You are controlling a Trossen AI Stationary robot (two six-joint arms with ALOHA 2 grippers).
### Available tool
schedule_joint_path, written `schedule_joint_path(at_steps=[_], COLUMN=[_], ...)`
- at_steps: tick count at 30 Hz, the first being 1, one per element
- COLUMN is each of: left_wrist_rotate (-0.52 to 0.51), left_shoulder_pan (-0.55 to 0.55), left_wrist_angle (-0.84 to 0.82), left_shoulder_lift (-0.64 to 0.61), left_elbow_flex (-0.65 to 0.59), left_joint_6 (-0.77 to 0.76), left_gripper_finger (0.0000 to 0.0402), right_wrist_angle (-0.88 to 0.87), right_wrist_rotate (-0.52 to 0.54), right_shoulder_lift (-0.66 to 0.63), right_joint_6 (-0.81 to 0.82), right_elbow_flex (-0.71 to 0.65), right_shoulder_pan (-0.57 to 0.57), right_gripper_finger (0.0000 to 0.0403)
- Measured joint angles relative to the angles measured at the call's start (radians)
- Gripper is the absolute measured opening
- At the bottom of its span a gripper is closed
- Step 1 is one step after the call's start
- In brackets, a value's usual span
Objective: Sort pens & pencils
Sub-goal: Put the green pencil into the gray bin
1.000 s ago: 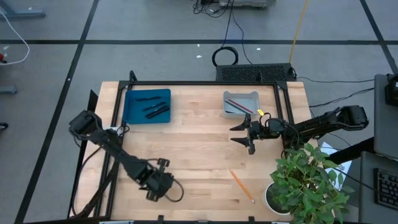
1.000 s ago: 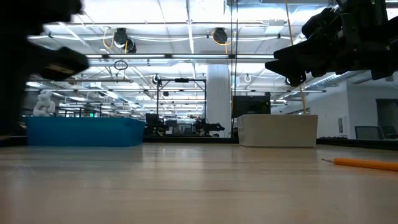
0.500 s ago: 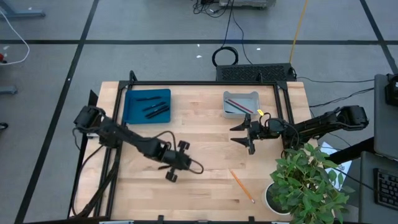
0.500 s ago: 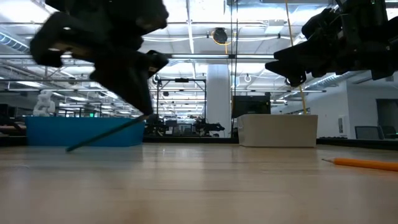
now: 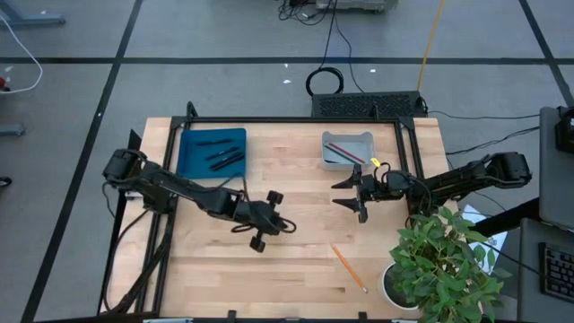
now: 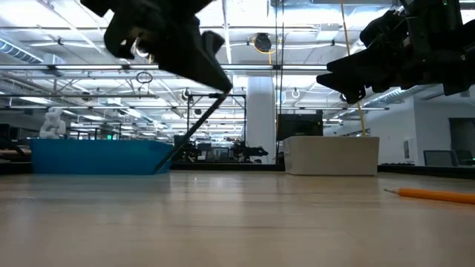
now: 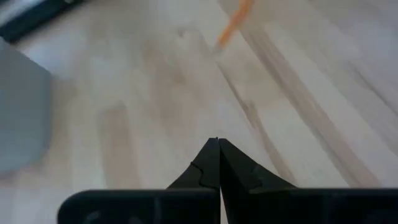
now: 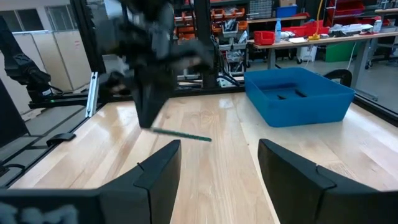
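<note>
left jaws [image 5: 263,220]: clamped on a dark green pencil, lifted off the surface [image 5: 296,193]
right jaws [image 5: 357,193]: part open, empty, waiting beside grey tray [image 5: 348,149]
advice: carry pencil to right jaws; hand it over

Counter: pale wooden butcher-block top [image 5: 296,242] with a dark frame along its edges.
Blue tray: [image 5: 187,158] rests on the far left part of the counter; dark pens [image 5: 220,158] lie inside.
Grey bin: [image 5: 361,137] rests on the far right part, well apart from the blue tray; a red pencil [image 5: 343,150] lies in it.
Orange pencil: [image 5: 346,266] lies flat and loose on the bare wood, near side, right of centre.
Potted plant: [image 5: 444,265] at the near right corner.
</note>
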Motion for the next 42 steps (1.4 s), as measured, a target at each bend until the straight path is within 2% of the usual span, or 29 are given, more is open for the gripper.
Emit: schedule_joint_path(at_steps=[11, 18, 21, 26, 35, 42], left_wrist_rotate=[-0.041, -0.042, -0.058, -0.143, -0.138, -0.147], left_shoulder_pan=[0.003, -0.001, 0.005, 0.041, 0.101, 0.106], left_wrist_angle=[-0.002, 0.085, 0.176, 0.346, 0.674, 0.918], left_shoulder_lift=[-0.241, -0.274, -0.274, -0.28, -0.284, -0.284], left_elbow_flex=[-0.001, -0.001, -0.022, -0.091, -0.232, -0.37], left_joint_6=[0.044, 0.06, 0.044, -0.001, -0.086, -0.133], left_gripper_finger=[0.0, 0.0, 0.0, 0.0, 0.0, 0.0], right_wrist_angle=[0.0, 0.002, 0.002, 0.001, 0.002, 0.002], right_wrist_rotate=[0.0, 0.0, 0.0, 0.0, 0.0, 0.0], right_shoulder_lift=[-0.001, 0.0, 0.0, 0.0, 0.0, 0.0], right_joint_6=[0.0, -0.003, -0.003, -0.003, -0.008, -0.008], right_elbow_flex=[0.0, 0.0, 0.0, 0.0, 0.0, 0.0], right_shoulder_pan=[0.0, 0.0, 0.0, 0.0, 0.0, 0.0], right_gripper_finger=[0.0203, 0.0203, 0.0203, 0.0203, 0.0203, 0.0203])
